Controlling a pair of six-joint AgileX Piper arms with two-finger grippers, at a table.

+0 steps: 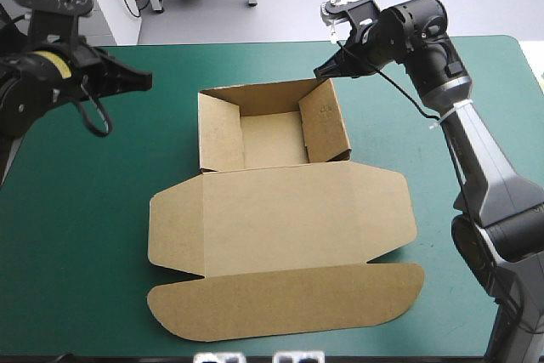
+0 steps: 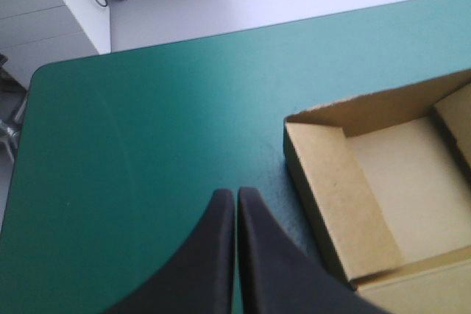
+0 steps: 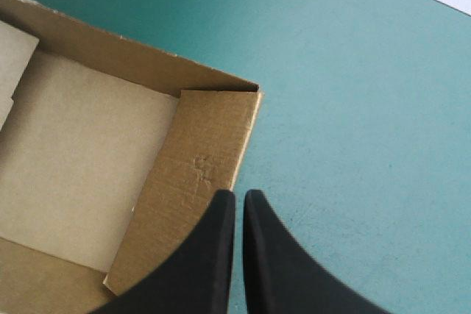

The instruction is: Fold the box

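Observation:
The brown box (image 1: 272, 210) lies mid-table as an open tray with raised walls at its far end; its lid (image 1: 289, 299) lies flat toward the near edge. My left gripper (image 1: 144, 81) hovers shut, to the left of the tray's far left corner and apart from it. In the left wrist view the left gripper (image 2: 235, 195) points at bare cover beside the tray's left wall (image 2: 338, 204). My right gripper (image 1: 321, 71) is shut, just above the tray's far right corner. The right wrist view shows the right gripper (image 3: 238, 195) over the right wall (image 3: 199, 196), holding nothing.
Teal-green cover (image 1: 76, 235) surrounds the box on all sides. A white cabinet (image 2: 59, 12) stands beyond the table's far left corner. The right arm (image 1: 476, 167) reaches along the table's right side.

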